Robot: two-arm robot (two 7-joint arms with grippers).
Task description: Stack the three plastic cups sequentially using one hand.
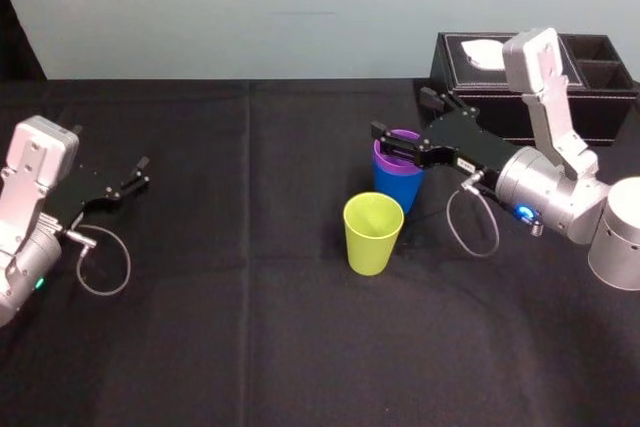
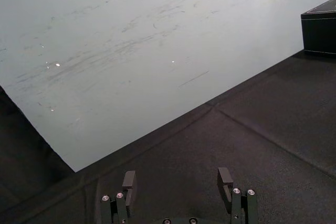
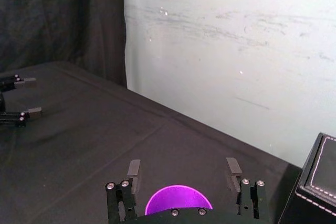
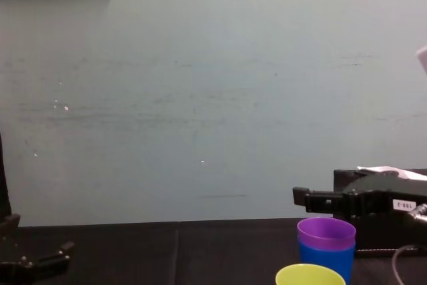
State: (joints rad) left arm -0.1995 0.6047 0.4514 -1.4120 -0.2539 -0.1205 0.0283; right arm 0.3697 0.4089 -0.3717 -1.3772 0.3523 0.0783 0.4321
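Withdrawal of the right gripper (image 1: 382, 141) is judged to be the step in hand, since the purple cup (image 1: 398, 171) is already seated in the blue cup (image 1: 395, 193) and the gripper is held above the purple rim, jaws spread and nothing clamped. In the right wrist view the fingers (image 3: 134, 169) are seen on either side of the rim with a gap at each side. It is advised that the gripper be drawn back with both fingers kept above the rim, so that the nested pair is not tipped or dragged across the worktop (image 1: 250, 327). Only then should it be brought toward the yellow-green cup (image 1: 373, 232), which should be gripped near its rim and kept upright for lowering into the stack. The left gripper (image 1: 143, 172) is parked at the robot's left, open and well apart from the cups. As to contents, the blue cup holds the purple cup, whose rim stands proud of the blue one; the purple cup appears empty. The yellow-green cup stands upright and empty just in front of the pair; contact between them cannot be determined. White tissue is seen at the top of the black tissue box (image 1: 520, 112) behind.
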